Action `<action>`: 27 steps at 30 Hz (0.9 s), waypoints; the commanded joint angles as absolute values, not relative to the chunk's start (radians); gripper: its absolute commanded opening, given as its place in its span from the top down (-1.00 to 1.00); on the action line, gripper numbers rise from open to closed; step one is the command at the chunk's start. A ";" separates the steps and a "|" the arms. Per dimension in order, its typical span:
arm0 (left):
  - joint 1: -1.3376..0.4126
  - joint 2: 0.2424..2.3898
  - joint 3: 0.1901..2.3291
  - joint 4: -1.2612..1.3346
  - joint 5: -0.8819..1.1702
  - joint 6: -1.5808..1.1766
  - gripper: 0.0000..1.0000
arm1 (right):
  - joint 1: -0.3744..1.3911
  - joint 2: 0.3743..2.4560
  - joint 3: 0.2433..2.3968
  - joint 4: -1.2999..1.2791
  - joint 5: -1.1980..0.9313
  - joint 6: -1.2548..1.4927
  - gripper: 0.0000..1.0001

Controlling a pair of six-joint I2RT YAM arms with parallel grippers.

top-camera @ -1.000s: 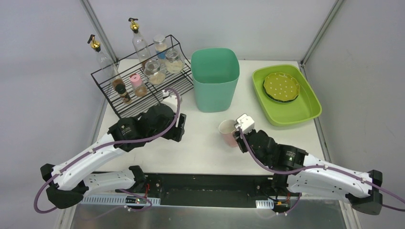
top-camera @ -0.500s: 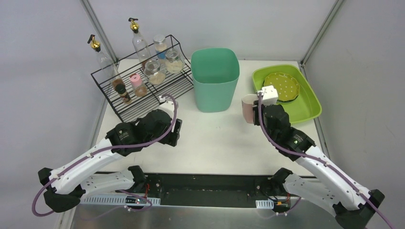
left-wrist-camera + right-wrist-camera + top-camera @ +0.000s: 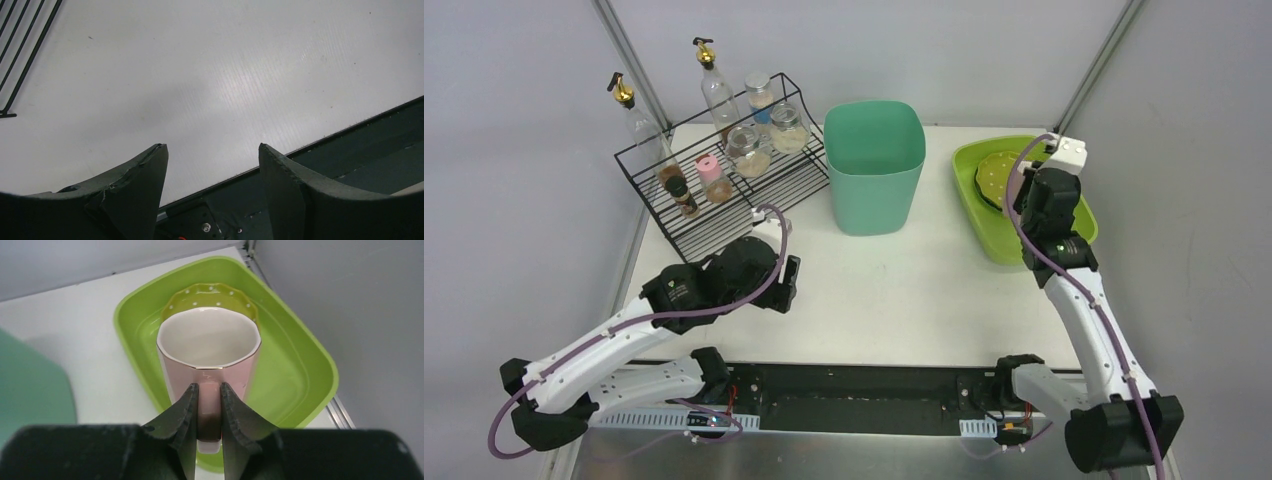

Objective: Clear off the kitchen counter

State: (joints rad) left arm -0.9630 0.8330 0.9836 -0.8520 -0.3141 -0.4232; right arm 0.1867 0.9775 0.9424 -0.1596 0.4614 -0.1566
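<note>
Above the far-right part of the tabletop (image 3: 904, 290), the right tool (image 3: 1027, 185) hangs over the lime-green tray (image 3: 984, 240)
From overhead, the left tool (image 3: 786, 285) sits near the black wire rack (image 3: 724, 205), the teal bin (image 3: 874, 165) standing apart; the tabletop spreads between the arms, mostly to the left of the right tool. The left wrist view shows that tool's jaws spread with nothing between them, the tabletop some way beneath. The right wrist view shows the right tool clamped on the handle of a pink mug (image 3: 207, 350), kept upright over the spotted green plate (image 3: 210, 290) in the tray, likely so it can be lowered there, off the tabletop
</note>
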 commanded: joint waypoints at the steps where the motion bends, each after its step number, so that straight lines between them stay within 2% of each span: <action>1: -0.970 0.807 0.970 -0.857 -0.292 -0.452 -0.37 | 0.066 1.033 0.988 0.086 0.456 -0.100 1.00; 9: -0.970 0.804 0.959 -0.856 -0.275 -0.455 -0.37 | -0.101 1.147 0.937 0.217 0.451 -0.048 1.00; 20: -0.970 0.790 0.956 -0.857 -0.276 -0.456 -0.37 | -0.136 1.249 0.738 0.499 0.548 -0.119 1.00; 27: -0.971 0.785 0.953 -0.857 -0.276 -0.455 -0.37 | -0.138 1.274 0.654 0.558 0.600 -0.104 1.00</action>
